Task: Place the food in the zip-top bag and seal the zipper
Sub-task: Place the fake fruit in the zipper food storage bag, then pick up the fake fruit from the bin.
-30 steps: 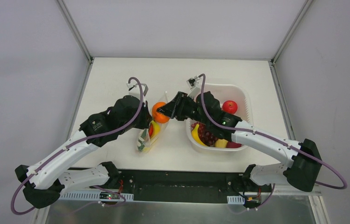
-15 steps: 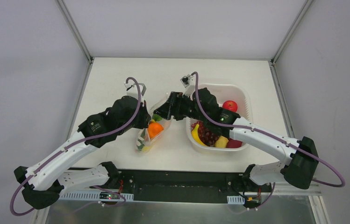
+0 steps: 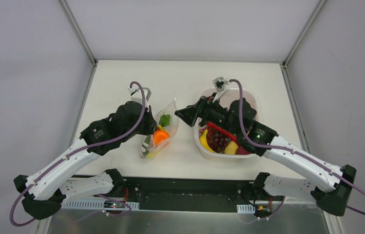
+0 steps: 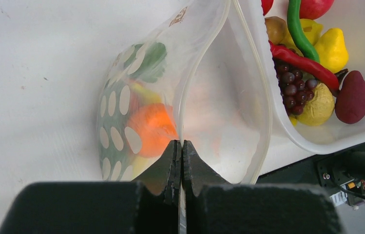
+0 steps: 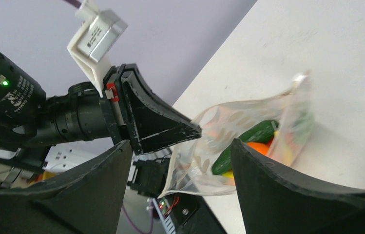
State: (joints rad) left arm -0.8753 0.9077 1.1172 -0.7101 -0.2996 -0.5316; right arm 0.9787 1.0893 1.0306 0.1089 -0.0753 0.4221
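Observation:
The dotted zip-top bag (image 3: 163, 132) stands open at the table's middle, with an orange (image 3: 160, 137), a green piece (image 3: 164, 119) and yellow food inside. My left gripper (image 4: 181, 146) is shut on the bag's rim, its zipper edge (image 4: 182, 105), and holds the mouth open. The orange shows through the bag in the left wrist view (image 4: 152, 127). My right gripper (image 3: 184, 117) is open and empty, just right of the bag's mouth, beside the basket. In the right wrist view the bag (image 5: 248, 134) lies between my open fingers with a cucumber (image 5: 251, 137) inside.
A white basket (image 3: 252, 100) at the right holds a banana (image 3: 203, 140), purple grapes (image 3: 217, 141), a red pepper (image 3: 224, 132) and other fruit; my right arm covers part of it. The basket's wall (image 4: 268, 87) stands a little apart from the bag.
My right gripper dropped the orange into the bag, opened, and drew back right toward the basket. The orange now rests lower in the bag. My left gripper kept its hold.

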